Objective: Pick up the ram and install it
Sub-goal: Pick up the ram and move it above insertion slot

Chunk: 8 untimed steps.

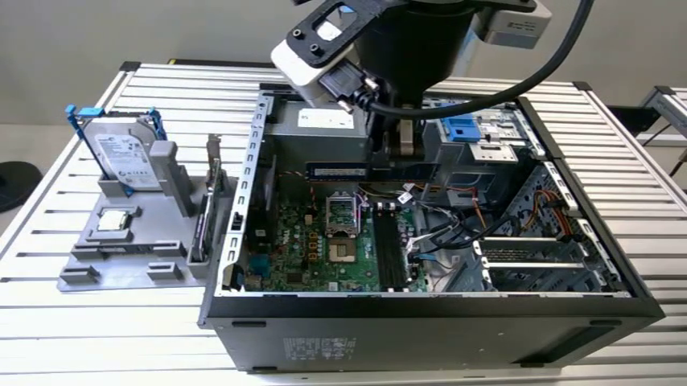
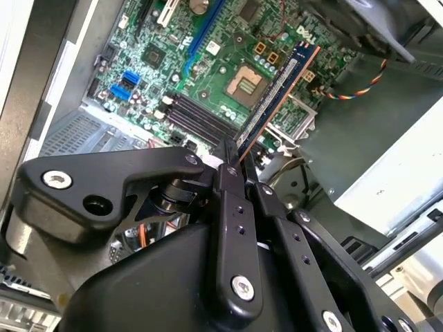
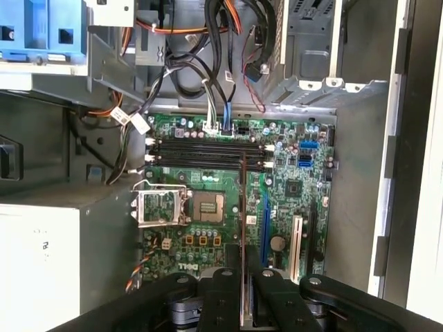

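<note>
gripper (image 2: 234, 164): jaws clamped near the middle of the ram (image 2: 280, 90)
ram: edge-on in first wrist view, over motherboard (image 3: 291, 187)
hidden: gripped part, behind fingers (image 2: 232, 207)

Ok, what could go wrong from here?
The ram, clamped in the end effector above the case, lies crosswise to the slots. Lowered like this, it would likely hit the board instead of seating. The grip looks off-centre, so the stick may tilt when pressed. Loose cables beside the slots could snag.
</note>
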Each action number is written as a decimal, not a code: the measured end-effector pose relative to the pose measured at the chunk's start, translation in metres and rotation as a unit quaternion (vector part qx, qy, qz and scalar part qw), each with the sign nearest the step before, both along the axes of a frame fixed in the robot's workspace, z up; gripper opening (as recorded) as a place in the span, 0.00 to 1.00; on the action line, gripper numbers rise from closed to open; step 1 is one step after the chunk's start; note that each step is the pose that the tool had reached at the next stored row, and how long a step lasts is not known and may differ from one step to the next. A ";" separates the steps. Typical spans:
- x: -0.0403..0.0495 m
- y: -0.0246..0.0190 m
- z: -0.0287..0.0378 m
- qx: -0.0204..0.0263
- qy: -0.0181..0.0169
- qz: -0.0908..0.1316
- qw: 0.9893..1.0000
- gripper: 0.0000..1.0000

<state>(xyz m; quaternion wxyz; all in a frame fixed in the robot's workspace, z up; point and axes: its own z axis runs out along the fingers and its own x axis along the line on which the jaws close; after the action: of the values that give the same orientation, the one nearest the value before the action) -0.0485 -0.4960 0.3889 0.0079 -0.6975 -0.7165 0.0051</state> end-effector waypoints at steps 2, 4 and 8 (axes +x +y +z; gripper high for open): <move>0.0008 0.0000 0.0000 0.000 0.000 0.000 1.000 0.00; 0.0009 0.0001 0.0000 0.000 0.000 -0.001 1.000 0.00; 0.0011 0.0001 0.0000 0.000 0.000 -0.008 1.000 0.00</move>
<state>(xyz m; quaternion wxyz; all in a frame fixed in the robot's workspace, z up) -0.0474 -0.4958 0.3888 0.0079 -0.7033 -0.7108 0.0050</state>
